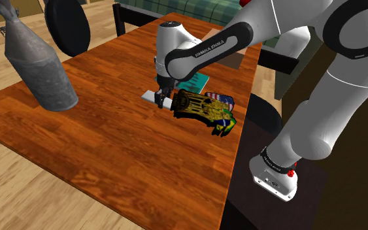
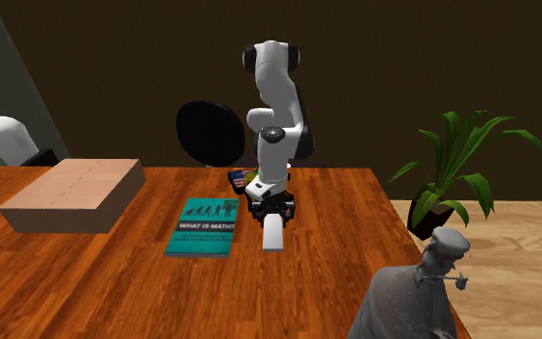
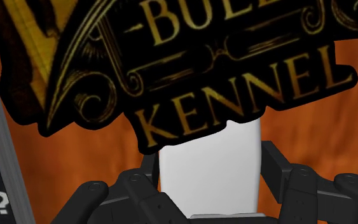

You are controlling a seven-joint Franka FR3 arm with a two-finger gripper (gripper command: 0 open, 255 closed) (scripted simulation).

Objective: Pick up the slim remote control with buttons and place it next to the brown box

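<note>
The work surface is a reddish wooden table (image 2: 355, 279) in a room with dark walls. Your remote (image 2: 272, 231), a slim white bar, lies directly under the gripper (image 2: 271, 209). Its long axis runs from the arm's side toward the second exterior view's lower edge. The two black fingers (image 3: 276, 168) stand at its two long sides, across the narrow width, and they appear pressed against it, so I judge it is pinched. In the wrist view a black sign (image 3: 234, 63) with gold letters covers one end. The brown box (image 2: 71, 193) lies to the second exterior view's left, beyond a teal book (image 2: 201, 226), so your carry must go sideways to the remote's length.
</note>
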